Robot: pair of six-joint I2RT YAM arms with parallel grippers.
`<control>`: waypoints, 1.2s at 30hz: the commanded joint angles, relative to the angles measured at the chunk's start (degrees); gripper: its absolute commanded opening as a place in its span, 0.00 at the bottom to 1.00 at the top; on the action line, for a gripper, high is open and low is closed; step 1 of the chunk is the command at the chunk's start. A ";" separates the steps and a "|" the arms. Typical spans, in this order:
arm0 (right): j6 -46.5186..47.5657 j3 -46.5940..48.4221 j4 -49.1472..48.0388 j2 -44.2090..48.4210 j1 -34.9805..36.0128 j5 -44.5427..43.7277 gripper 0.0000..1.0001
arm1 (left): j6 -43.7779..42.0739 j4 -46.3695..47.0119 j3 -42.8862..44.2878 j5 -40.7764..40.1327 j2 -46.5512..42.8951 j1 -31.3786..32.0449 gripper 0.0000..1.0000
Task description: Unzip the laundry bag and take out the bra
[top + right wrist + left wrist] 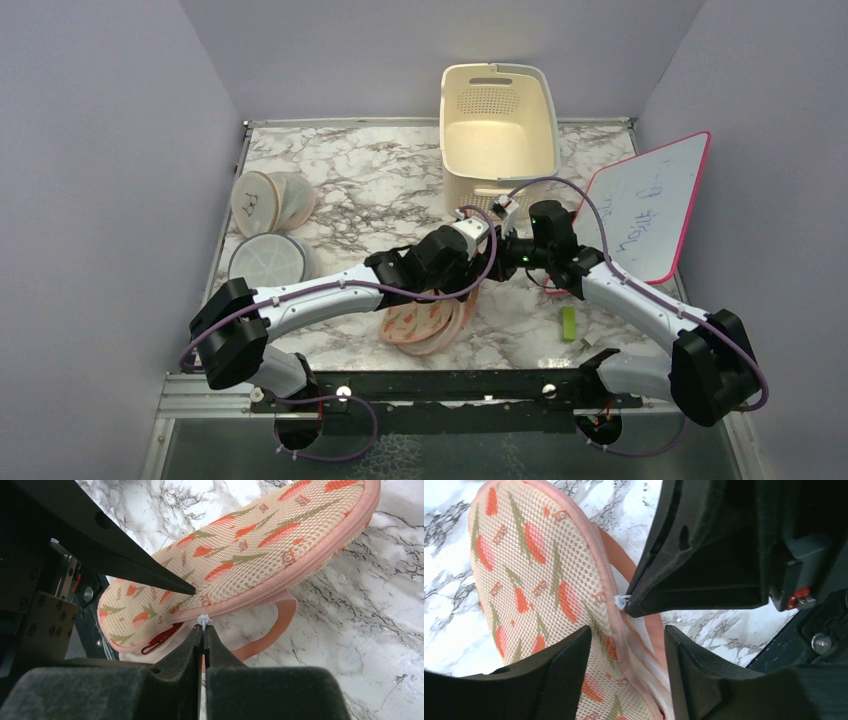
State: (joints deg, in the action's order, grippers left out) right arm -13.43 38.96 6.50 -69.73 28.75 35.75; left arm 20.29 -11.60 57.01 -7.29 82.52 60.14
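Note:
The laundry bag is held up at its zipped side near the table's front edge, peach mesh with carrot motifs. It also shows in the right wrist view and the left wrist view. My right gripper is shut on the white zip pull at the bag's edge. The zip is open behind the pull, and a bit of the red bra shows in the gap. My left gripper is open, with its fingers on either side of the bag's zipped edge. Both grippers meet above the bag.
A cream laundry basket stands at the back. A pink-rimmed whiteboard leans at the right. Two round white mesh cases lie at the left. A small green object lies at the front right. The bag's peach strap loop rests on the marble.

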 commanded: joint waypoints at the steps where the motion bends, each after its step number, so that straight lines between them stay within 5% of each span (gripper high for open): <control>1: 1.30 0.11 0.75 1.33 -0.10 1.92 0.01 | -0.03 -1.09 1.02 -4.19 -0.51 0.24 0.45; 7: 1.84 0.08 0.97 1.62 -0.10 2.34 0.01 | -1.47 -2.45 1.45 -6.35 -0.53 0.12 0.40; 14: 1.74 0.19 1.87 1.78 -0.17 -0.13 0.01 | -3.70 -3.50 2.61 -5.38 -0.19 -0.02 0.08; 18: 0.85 0.94 3.42 2.31 -0.17 -6.26 0.01 | -6.46 -4.07 1.67 -4.46 -1.11 -0.05 0.01; 29: 2.50 7.85 7.04 -3.32 -0.26 -21.31 0.01 | -12.61 -3.74 -0.19 3.43 -3.87 0.05 0.00; 36: 2.71 11.61 4.49 -10.04 -2.11 -21.57 0.01 | -13.00 -2.66 -2.67 4.19 -7.63 0.03 0.00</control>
State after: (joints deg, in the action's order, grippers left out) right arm -11.70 47.55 13.04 -77.12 27.92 17.74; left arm 8.58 -14.63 55.88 -6.04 78.02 60.07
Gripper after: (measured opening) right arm 0.011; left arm 0.006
